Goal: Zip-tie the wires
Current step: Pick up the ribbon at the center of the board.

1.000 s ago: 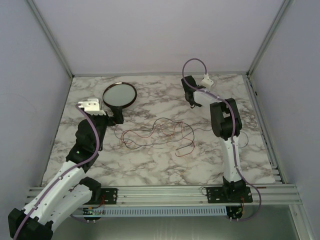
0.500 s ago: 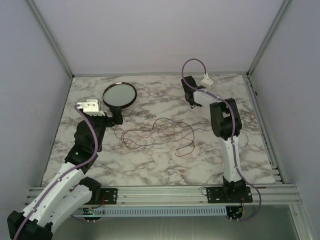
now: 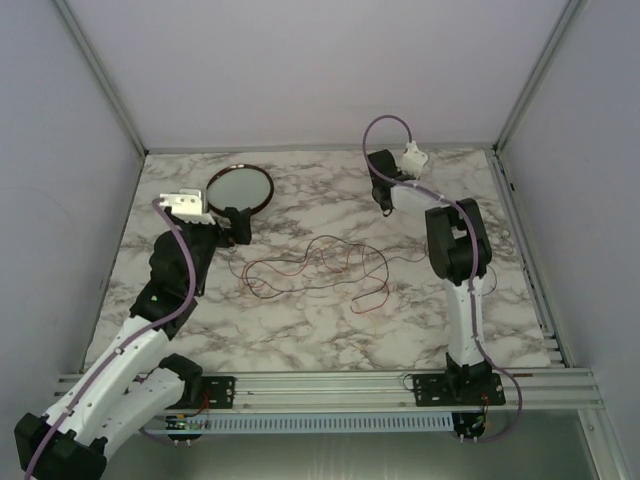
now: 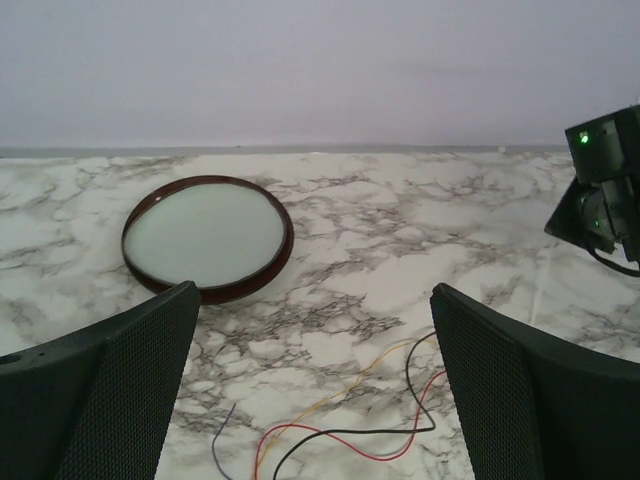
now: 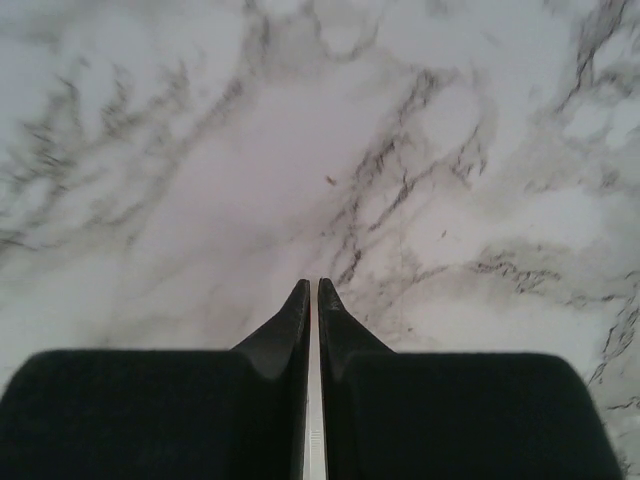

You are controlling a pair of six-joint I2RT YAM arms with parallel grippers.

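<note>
The wires lie in a loose tangle of thin red and black strands on the marble table, between the two arms. My left gripper hovers open over their left end, close to the dish. In the left wrist view its jaws stand wide apart, with red, black and yellow wires lying on the table below them. My right gripper is at the back right, well away from the wires. Its jaws are shut on a thin white ridged strip, a zip tie.
A round dark-rimmed dish sits at the back left, also seen just ahead of the left fingers. The right arm's black body shows at the right edge of the left wrist view. Lilac walls enclose the table on three sides.
The right gripper's jaws have closed and its wrist has lifted slightly. The left arm has shifted a little forward, toward the dish.
</note>
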